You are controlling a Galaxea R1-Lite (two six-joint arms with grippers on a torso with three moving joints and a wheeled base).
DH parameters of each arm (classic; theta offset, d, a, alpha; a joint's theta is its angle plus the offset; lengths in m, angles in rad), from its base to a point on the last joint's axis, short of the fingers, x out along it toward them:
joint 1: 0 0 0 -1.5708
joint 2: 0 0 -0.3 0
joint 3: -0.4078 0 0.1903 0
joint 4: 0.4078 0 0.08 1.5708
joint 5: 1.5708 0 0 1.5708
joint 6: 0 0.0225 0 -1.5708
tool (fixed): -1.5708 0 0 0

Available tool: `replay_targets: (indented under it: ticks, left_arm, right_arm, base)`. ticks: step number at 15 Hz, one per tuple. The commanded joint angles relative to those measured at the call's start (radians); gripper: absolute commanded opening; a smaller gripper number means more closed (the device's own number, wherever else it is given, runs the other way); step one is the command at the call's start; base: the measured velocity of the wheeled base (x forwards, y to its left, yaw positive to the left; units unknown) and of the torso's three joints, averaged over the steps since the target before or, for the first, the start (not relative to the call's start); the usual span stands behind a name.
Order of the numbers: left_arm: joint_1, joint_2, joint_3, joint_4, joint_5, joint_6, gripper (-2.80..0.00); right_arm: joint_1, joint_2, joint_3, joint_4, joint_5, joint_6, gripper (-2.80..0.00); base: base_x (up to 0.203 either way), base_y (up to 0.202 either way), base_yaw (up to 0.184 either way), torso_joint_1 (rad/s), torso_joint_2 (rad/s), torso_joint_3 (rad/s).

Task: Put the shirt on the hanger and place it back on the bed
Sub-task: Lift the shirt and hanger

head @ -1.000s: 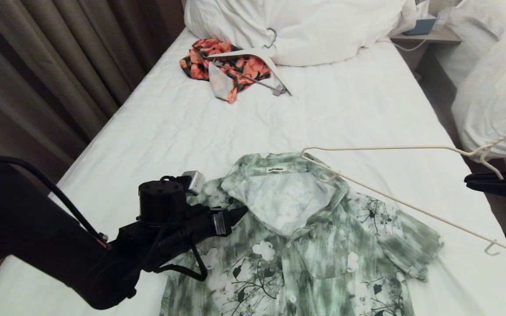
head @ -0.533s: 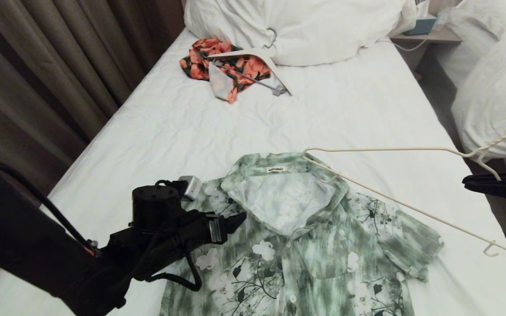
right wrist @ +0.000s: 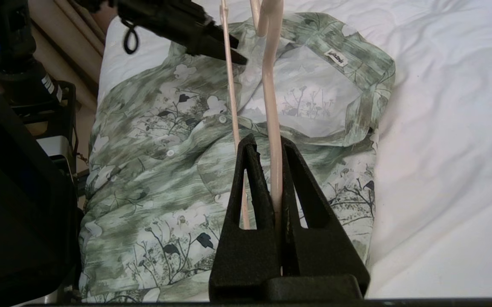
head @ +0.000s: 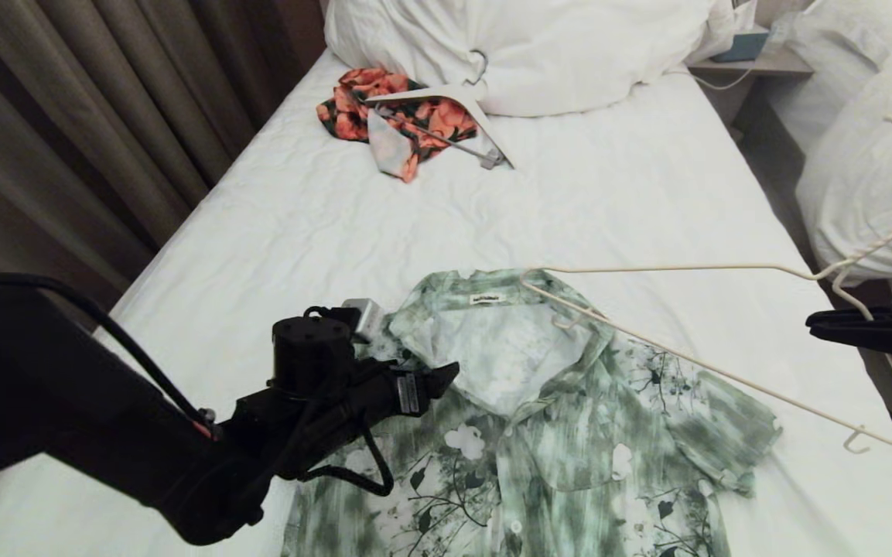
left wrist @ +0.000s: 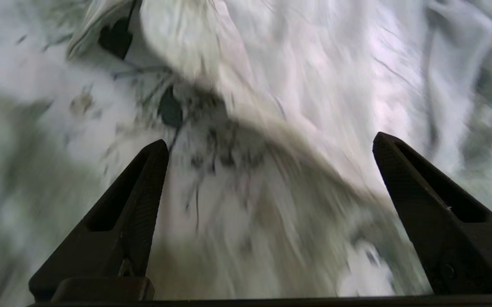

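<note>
**poster1:** Since you asked for biggest first: the long single bed with the wrinkled white sheet (head: 585, 201) fills most of the head view. A bunched white duvet (head: 538, 46) sits at the far end, with an orange-red floral garment (head: 384, 108) and a thick flat white hanger (head: 446, 104) just in front of it

**poster2:** and the shirt?

**poster1:** The streaky green and white short-sleeved collared shirt with white flowers (head: 538, 433) lies flat on the near end of the bed, collar open, pointing toward the duvet. The thin cream wire hanger (head: 693, 267) is up in the air above its collar, one tip right by the collar edge

**poster2:** claws?

**poster1:** The right gripper (right wrist: 273, 140) is clamped tight on one shoulder of the hanger just beside the neck, off the bed's right edge. The left gripper (left wrist: 271, 143) hangs low over the shirt by the left side of the collar, jaws spread wide, gripping nothing
</note>
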Motion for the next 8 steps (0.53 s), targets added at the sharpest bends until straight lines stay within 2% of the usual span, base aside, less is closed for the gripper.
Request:
replay_targets:
  ticks: [1, 5, 6, 8]
  left_arm:
    - [0.011, 0.071, -0.051, -0.007, 0.004, -0.001, 0.0]
    - [0.041, 0.084, -0.103, -0.007, 0.018, -0.001, 0.0]
    - [0.041, 0.079, -0.103, -0.007, 0.025, -0.001, -2.8]
    - [0.04, 0.08, -0.101, -0.007, 0.026, -0.001, -2.8]
  right_arm:
    - [-0.003, 0.0, 0.005, 0.003, 0.009, -0.006, -2.8]
    - [-0.007, 0.013, 0.013, 0.002, 0.008, -0.006, -2.8]
    - [-0.007, 0.019, 0.011, 0.002, 0.008, -0.006, -2.8]
    - [-0.006, 0.03, 0.012, -0.016, 0.008, -0.006, -2.8]
  base:
    - [0.0, 0.0, 0.0, 0.0, 0.0, 0.0]
    - [0.0, 0.0, 0.0, 0.0, 0.0, 0.0]
    - [0.0, 0.0, 0.0, 0.0, 0.0, 0.0]
    - [0.0, 0.0, 0.0, 0.0, 0.0, 0.0]
